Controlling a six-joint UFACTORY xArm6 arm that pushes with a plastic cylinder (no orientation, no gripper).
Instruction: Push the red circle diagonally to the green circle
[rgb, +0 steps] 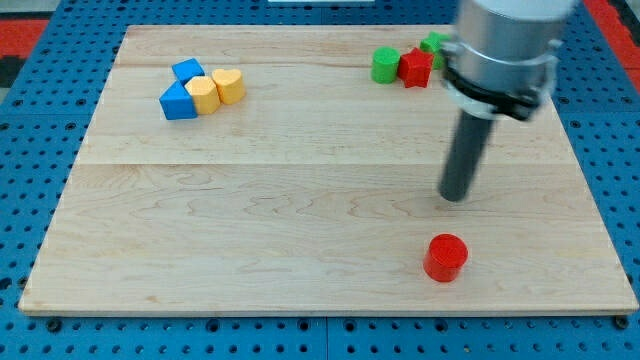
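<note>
The red circle (445, 257) sits on the wooden board (300, 200) near the view's bottom right. The green circle (385, 65) stands at the view's top, right of centre, touching a red star-like block (416, 67). A second green block (434, 43) is partly hidden behind the arm. My tip (456, 196) moves over the board just above the red circle, a short gap apart from it, and well below the green circle.
Two blue blocks (178, 101) (187, 71) and two yellow blocks (204, 95) (229, 86) cluster at the view's top left. The arm's grey body (500, 50) covers the board's top right corner. Blue pegboard surrounds the board.
</note>
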